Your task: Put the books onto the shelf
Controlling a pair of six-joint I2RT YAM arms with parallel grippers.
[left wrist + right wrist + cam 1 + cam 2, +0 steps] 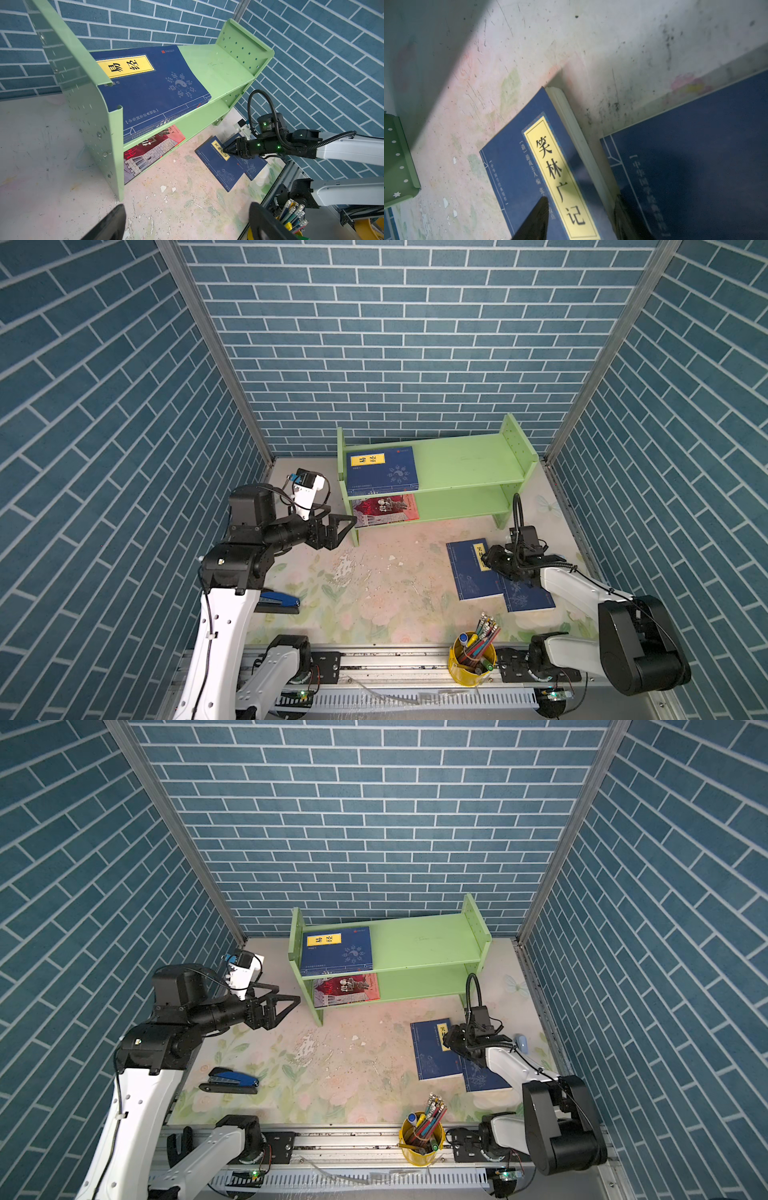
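Right gripper (488, 561), jaws half-spread, straddles the right page edge of the flat navy yellow-labelled paperback (469, 578), whose long axis runs near-far; the wide-spread left gripper (348, 526) is well apart.

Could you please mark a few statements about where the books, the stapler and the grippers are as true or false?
1. The red-and-grey book lies on the lower tier of the shelf. True.
2. The blue stapler sits on the shelf's top tier. False: it lies on the table by the left arm.
3. Two navy books lie on the table at the right gripper. True.
4. The left gripper holds a book. False: it is open and empty, beside the shelf.
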